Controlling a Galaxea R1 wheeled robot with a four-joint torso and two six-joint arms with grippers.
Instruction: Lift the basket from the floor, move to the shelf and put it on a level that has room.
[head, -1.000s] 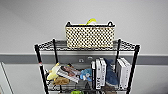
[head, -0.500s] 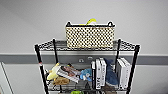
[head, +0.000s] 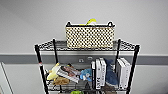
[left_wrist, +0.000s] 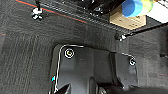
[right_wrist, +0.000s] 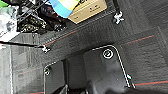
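The cream woven basket (head: 90, 37) with a dark rim and two small loop handles stands upright on the top level (head: 125, 45) of the black wire shelf (head: 40, 65). Something yellow pokes out of it. Nothing touches the basket. My left gripper (left_wrist: 82, 88) hangs high over my black base, well away from the castors of the shelf. Just as high over the base hangs my right gripper (right_wrist: 76, 90), also away from the castors. Both are far below the basket.
The tier below holds upright books (head: 98, 72), magazines and soft toys (head: 56, 75). A grey wall with a darker band (head: 155, 60) stands behind the rack. A brown cardboard box (right_wrist: 90, 8) sits on the bottom tier.
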